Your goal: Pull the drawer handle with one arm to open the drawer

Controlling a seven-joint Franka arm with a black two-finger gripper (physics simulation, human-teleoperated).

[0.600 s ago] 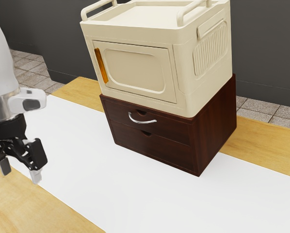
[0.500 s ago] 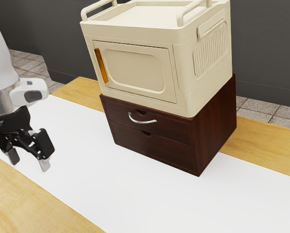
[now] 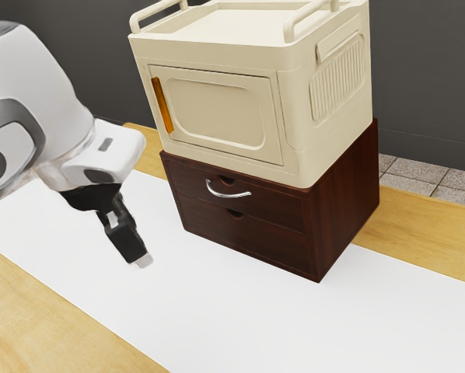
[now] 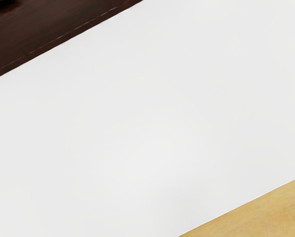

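Note:
My gripper [image 3: 140,258] hangs over the white strip, on the exterior view's left of the dark wooden cabinet [image 3: 345,198], with a gap between them. It is seen side-on, so its opening cannot be judged. The curved silver handle [image 3: 226,196] is on the front of the upper drawer [image 3: 275,208], apart from the gripper. Both this drawer and the lower drawer [image 3: 256,238] sit flush in the cabinet. In the wrist view, part of the dark wooden cabinet [image 4: 44,32] shows beyond the white strip.
A cream cabinet [image 3: 217,109] with an orange door handle [image 3: 162,105] and rails on top stands on the wooden one. The white strip [image 3: 240,311] runs along the wooden table [image 3: 54,326]. A dark wall [image 3: 427,93] rises behind.
My arm and gripper have moved toward the exterior view's right, nearer the cabinet, and the hand has turned to a side-on view. The drawers and handle have not moved.

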